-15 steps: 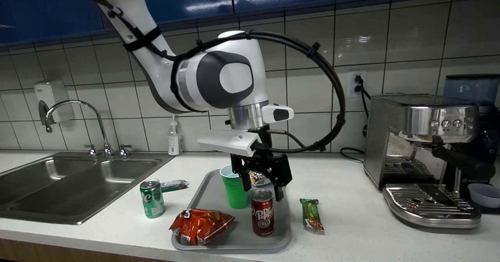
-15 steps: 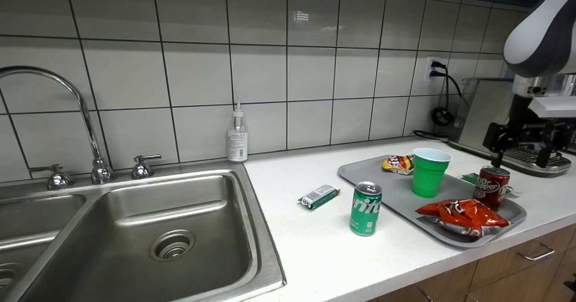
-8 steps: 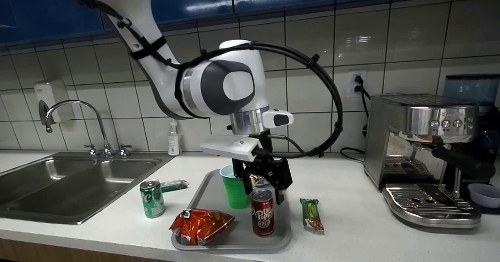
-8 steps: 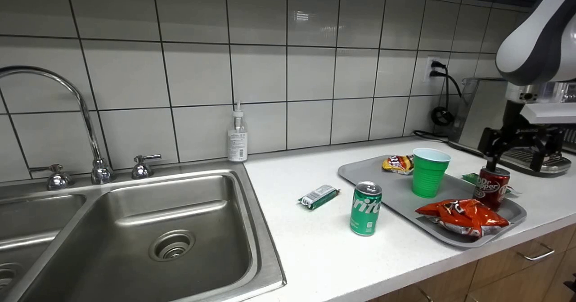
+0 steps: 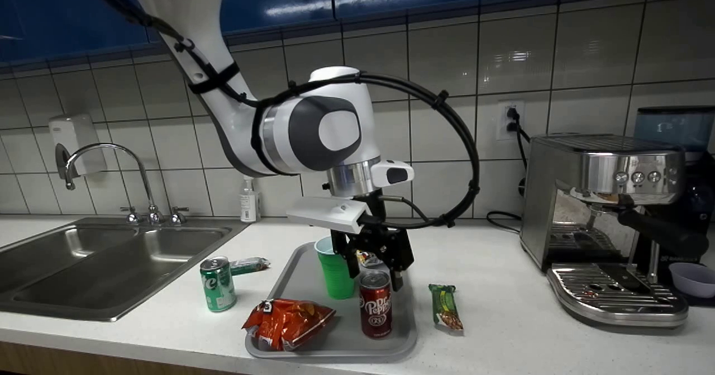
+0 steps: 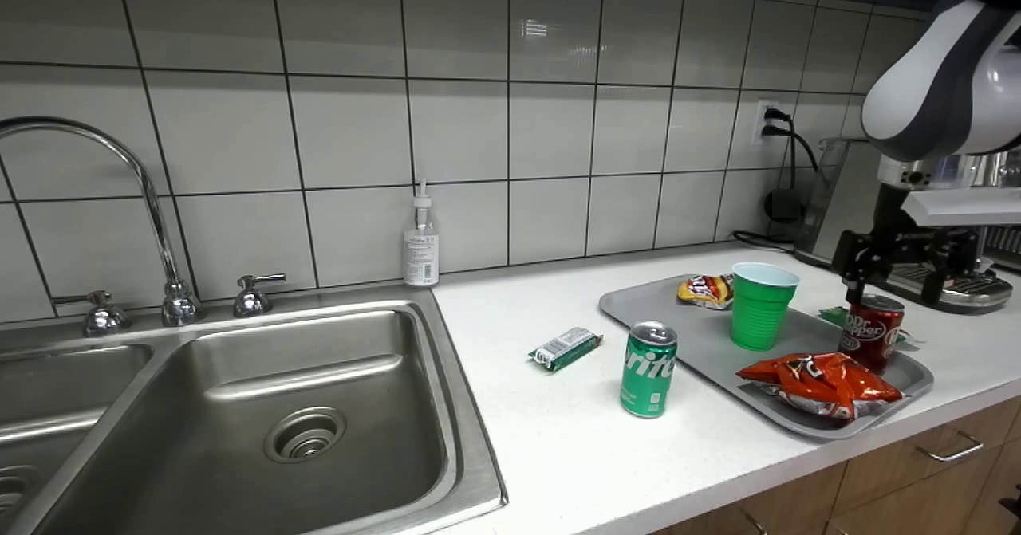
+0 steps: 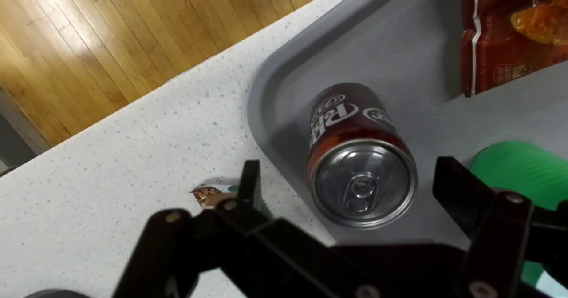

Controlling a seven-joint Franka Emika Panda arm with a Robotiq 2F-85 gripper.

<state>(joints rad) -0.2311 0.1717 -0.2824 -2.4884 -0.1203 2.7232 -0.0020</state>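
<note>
Counter (image 5: 475, 252): white and speckled, stretching out below the jaws; tiled wall (image 5: 592, 56) behind them.
Gray tray (image 7: 421, 102): on the counter, under the jaws.
Gripper (image 7: 347, 173): points down over the tray, jaws spread wide, the two fingers (image 7: 250, 178) well apart.
Dr Pepper can (image 7: 361, 173): upright on the tray, the nearest thing to the jaws. In the wrist view its lid shows between the fingertips, a gap on each side. In both exterior views the fingertips come close to the lid; whether above or beside the rim cannot be told.
Green cup (image 7: 514, 169): upright on the tray, close by the jaws, partly hidden by the finger at the right of the wrist view.
Red chip bag (image 7: 510, 53): on the tray, farther from the jaws than the can.
Yellow packet (image 6: 706, 290): on the tray, past the cup from the jaws.
Green-wrapped bar (image 5: 444, 305): on the counter off the tray's edge, near the jaws, partly behind the finger at the left of the wrist view.
Sprite can (image 6: 649, 371): upright on the counter across the tray, well apart from the jaws, a second bar (image 6: 566, 349) near it.
Sink (image 6: 375, 415): farther out on that side.
Coffee machine (image 5: 603, 160): opposite side of the jaws from the sink.
</note>
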